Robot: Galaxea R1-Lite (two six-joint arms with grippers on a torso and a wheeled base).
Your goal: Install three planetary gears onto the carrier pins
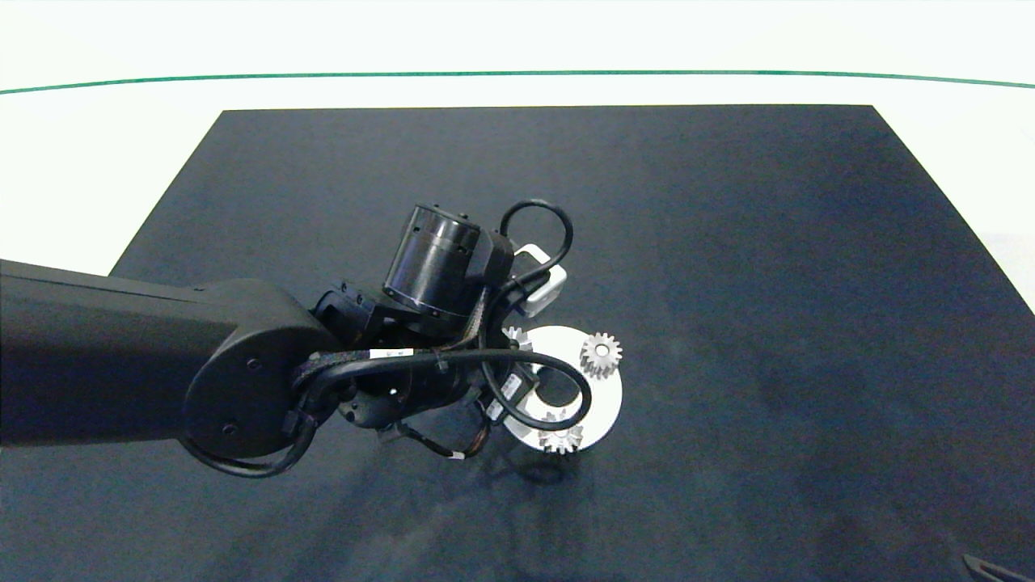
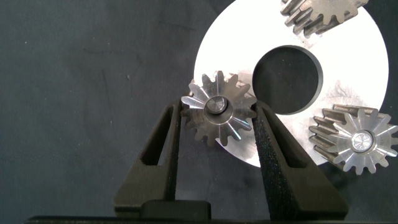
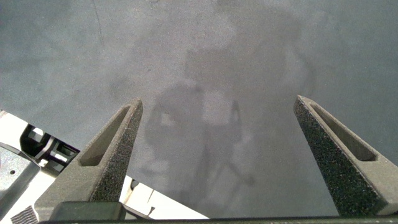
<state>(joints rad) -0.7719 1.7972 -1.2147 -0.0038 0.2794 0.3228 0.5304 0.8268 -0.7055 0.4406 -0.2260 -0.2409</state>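
The left arm reaches in from the 9 o'clock edge of the head view across the dark mat [image 1: 728,242], its wrist bent down over the white round carrier disc [image 1: 608,396], which lies a little below the middle of the mat. The left gripper [image 2: 217,118] stands over the disc's 10 o'clock rim with its two grey fingers [image 2: 163,149] closed against opposite sides of one small silver planetary gear [image 2: 217,115]. In the left wrist view that gear sits on a carrier pin [image 2: 217,105], whose round end shows in the gear's centre bore, right at the disc's rim and just beside the disc's central hole [image 2: 287,78]; whether the gear is pressed all the way down onto the disc cannot be told.

Two more planetary gears are already seated on the disc. One [image 1: 601,354] is at about 2 o'clock on the disc in the head view, the other [image 1: 559,439] at about 6 o'clock, partly crossed by a black cable loop [image 1: 558,234] from the wrist. In the left wrist view the nearer of them [image 2: 356,143] shows its pin end in the bore.

The right gripper [image 3: 217,112] hangs above bare mat with its fingers [image 3: 115,149] spread wide apart and nothing between them; only a dark tip [image 1: 999,568] at the 5 o'clock corner of the head view shows of it
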